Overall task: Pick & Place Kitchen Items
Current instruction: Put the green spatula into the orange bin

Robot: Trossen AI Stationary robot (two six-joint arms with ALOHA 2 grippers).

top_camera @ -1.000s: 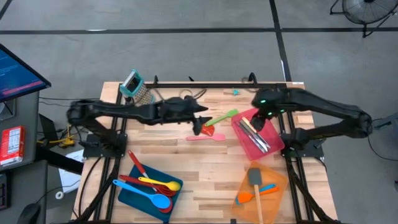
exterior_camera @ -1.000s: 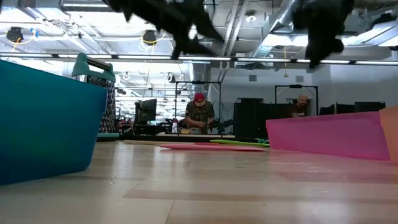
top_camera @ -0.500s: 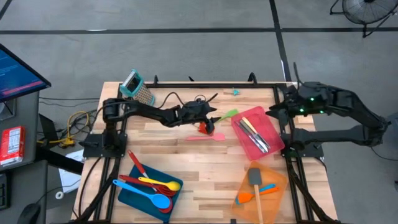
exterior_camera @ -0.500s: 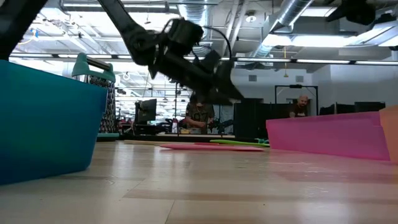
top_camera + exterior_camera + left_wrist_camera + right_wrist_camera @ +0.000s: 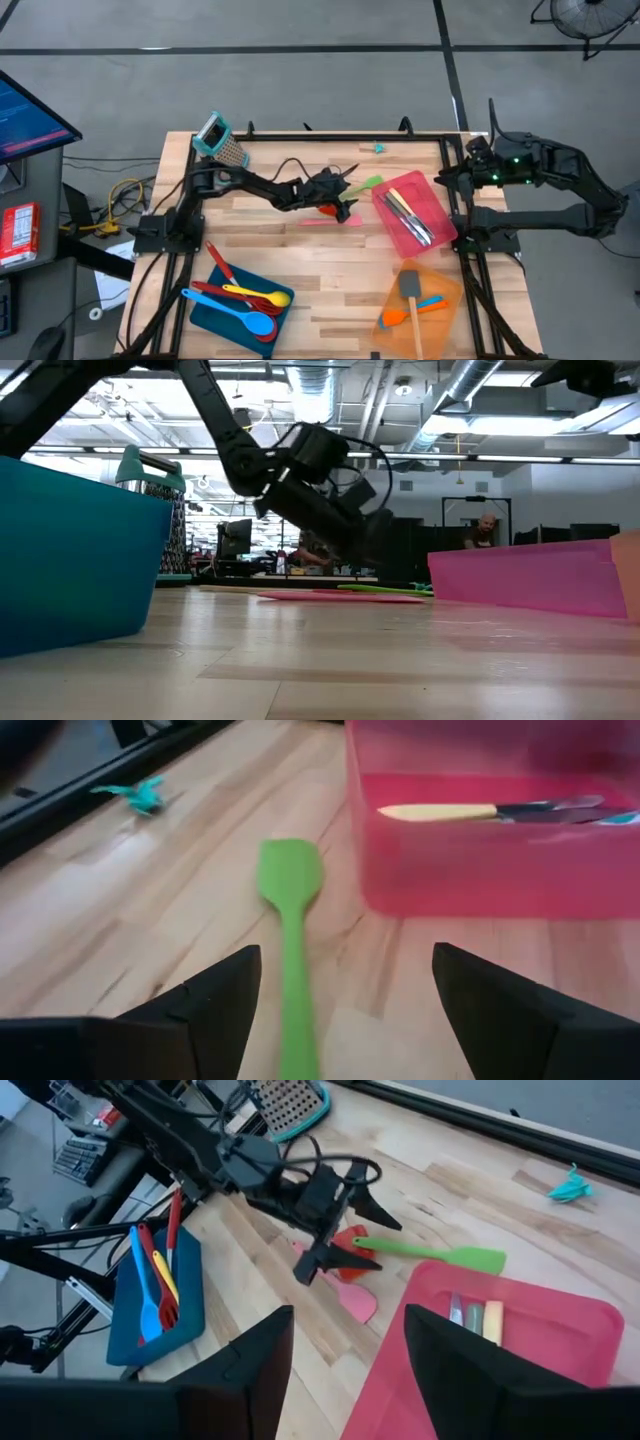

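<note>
A green spatula [image 5: 290, 880] lies flat on the wooden table, its blade next to the pink-red tray [image 5: 413, 212]. My left gripper [image 5: 345, 955] is open and low over the table. Its fingers stand on either side of the spatula's handle [image 5: 297, 1020] without touching it. From above, my left gripper [image 5: 350, 193] is at mid-table. A red utensil [image 5: 330, 208] and a pink spatula [image 5: 322, 221] lie just beside it. My right gripper [image 5: 348, 1370] is open and empty. It is raised by the table's far right corner [image 5: 445, 178].
The pink-red tray holds a few utensils [image 5: 408, 212]. A blue tray [image 5: 225, 312] at the near left holds red, yellow and blue spoons. An orange tray [image 5: 440, 285] at the near right holds spatulas. A box grater [image 5: 220, 140] stands at the far left. A small teal scrap [image 5: 378, 148] lies at the far edge.
My left gripper has come down from high above the table to just over the wood, moving toward the green spatula and the pink-red tray. My right gripper has drawn back from over that tray toward the table's right edge and risen.
</note>
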